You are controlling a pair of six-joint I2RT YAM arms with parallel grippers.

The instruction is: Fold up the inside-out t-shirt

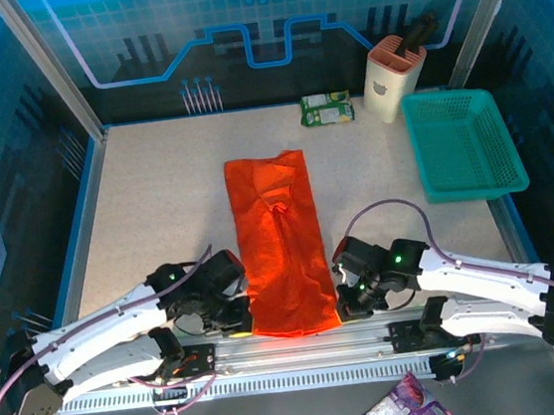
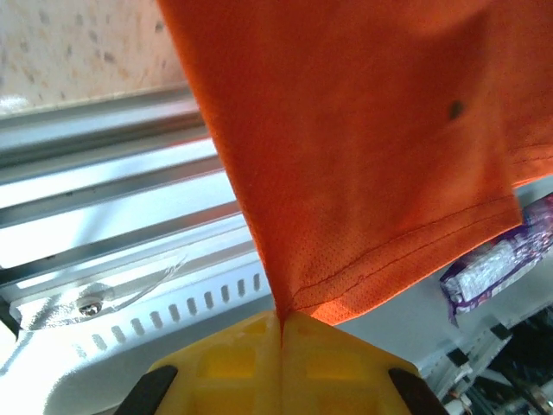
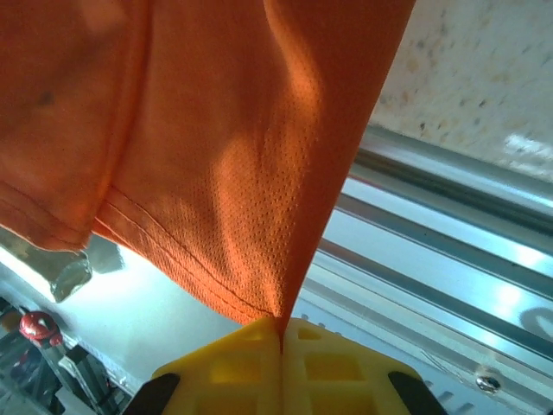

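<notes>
Seen from above, the left arm reaches in from the near-left corner of the table [image 1: 147, 212], and the left gripper [image 1: 241, 317] sits at the near-left corner of the inside-out t-shirt [image 1: 279, 242]. From the left wrist, the yellow fingers [image 2: 233, 354] are pressed together with the hem corner pinched between them, and the orange cloth rises taut from that pinch. The stitched hem runs away to the right.

The shirt lies in the middle of the table as a long narrow strip, its sides already folded in. It runs from the far half of the table down to the near edge, where its bottom hem reaches the metal rail [image 1: 303, 350].

To the right, the right gripper [image 1: 348, 305] mirrors the left at the other hem corner. From the right wrist, the gripper [image 3: 282, 327] is likewise clamped shut on the cloth, which fans upward from the closed yellow tips.

Holding both corners at once looks deliberate. With the hem gripped evenly, the two arms can probably lift it level and carry it toward the collar end, halving the strip without skewing it.

Further right, well apart from the shirt, a teal basket [image 1: 421, 151] sits at the table's far-right side, with a beige holder [image 1: 391, 79] just behind it.
</notes>
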